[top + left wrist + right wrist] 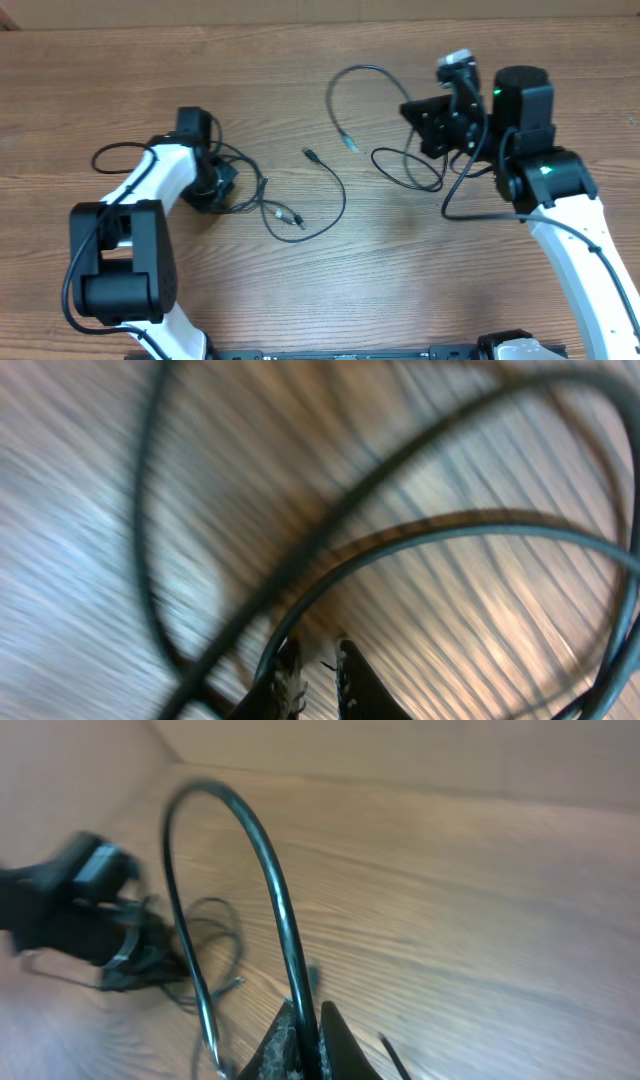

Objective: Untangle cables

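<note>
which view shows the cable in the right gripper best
Overhead: the cable shows from its plug end round a loop to the right gripper. The right wrist view shows only a long arch rising from the gripper and coming back down. The left wrist view is too blurred to tell its cords apart.

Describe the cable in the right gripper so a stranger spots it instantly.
On the wooden table, find the right gripper, shut on a thin black cable. Unlike the other cable bunched by the left gripper, it sweeps out in wide open loops to a greenish plug.
</note>
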Tool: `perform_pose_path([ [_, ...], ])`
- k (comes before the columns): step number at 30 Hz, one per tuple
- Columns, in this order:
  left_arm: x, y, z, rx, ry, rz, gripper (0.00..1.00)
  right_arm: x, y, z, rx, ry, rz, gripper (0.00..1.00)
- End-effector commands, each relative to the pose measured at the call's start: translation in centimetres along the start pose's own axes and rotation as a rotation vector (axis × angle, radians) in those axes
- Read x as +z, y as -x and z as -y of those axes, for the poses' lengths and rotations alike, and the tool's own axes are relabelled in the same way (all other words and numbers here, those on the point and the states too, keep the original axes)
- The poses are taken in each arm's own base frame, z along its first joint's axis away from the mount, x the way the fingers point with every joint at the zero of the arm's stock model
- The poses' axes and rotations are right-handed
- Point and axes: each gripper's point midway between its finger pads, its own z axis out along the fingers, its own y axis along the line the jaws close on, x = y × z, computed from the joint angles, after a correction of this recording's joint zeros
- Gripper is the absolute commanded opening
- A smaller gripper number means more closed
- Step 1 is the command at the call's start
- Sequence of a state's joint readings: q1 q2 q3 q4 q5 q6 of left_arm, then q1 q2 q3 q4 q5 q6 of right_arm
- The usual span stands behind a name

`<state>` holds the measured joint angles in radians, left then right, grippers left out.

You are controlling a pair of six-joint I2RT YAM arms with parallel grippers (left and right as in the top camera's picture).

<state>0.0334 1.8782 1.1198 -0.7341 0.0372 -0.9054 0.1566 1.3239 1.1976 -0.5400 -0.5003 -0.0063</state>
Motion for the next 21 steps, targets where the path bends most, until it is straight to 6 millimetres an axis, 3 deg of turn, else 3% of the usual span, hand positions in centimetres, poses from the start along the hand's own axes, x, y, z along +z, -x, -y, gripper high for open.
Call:
perform_pose_path([
  [1, 3.3, 0.3, -6.9, -0.007, 0.236, -0.017, 0.15, 0.2, -0.9, 2.0, 0.055, -0.042, -0.033, 0.04],
  [3, 3.2, 0.7, -7.9, -0.039, 0.25, -0.029, 0.16, 0.6, -2.0, 3.4, 0.08, -0.101, -0.073, 0.04],
  [6, 3.1, 0.9, -8.7, -0.079, 0.244, -0.057, 0.27, 1.1, -4.2, 7.2, 0.113, -0.285, -0.155, 0.04],
  [11, 3.0, 0.7, -8.9, -0.094, 0.239, -0.083, 0.38, 0.3, -10.4, 14.5, 0.349, -0.707, -0.322, 0.04],
  [14, 3.1, 0.5, -8.7, -0.086, 0.238, -0.083, 0.56, 1.2, -12.7, 17.3, 0.371, -0.792, -0.386, 0.06],
  [16, 3.1, 0.5, -8.6, -0.084, 0.238, -0.082, 0.74, 2.1, -14.0, 18.7, 0.391, -0.806, -0.415, 0.11],
  [17, 3.1, 0.5, -8.6, -0.084, 0.238, -0.083, 0.82, 2.5, -14.8, 19.5, 0.404, -0.814, -0.434, 0.17],
  [19, 3.1, 0.4, -8.6, -0.084, 0.236, -0.086, 0.96, 3.0, -16.3, 20.5, 0.423, -0.826, -0.473, 0.47],
  [20, 3.1, 0.4, -8.6, -0.084, 0.236, -0.085, 1.0, 3.2, -17.1, 21.0, 0.434, -0.832, -0.495, 0.63],
  [21, 3.1, 0.4, -8.6, -0.084, 0.236, -0.085, 1.0, 3.2, -17.7, 21.3, 0.444, -0.838, -0.51, 0.72],
])
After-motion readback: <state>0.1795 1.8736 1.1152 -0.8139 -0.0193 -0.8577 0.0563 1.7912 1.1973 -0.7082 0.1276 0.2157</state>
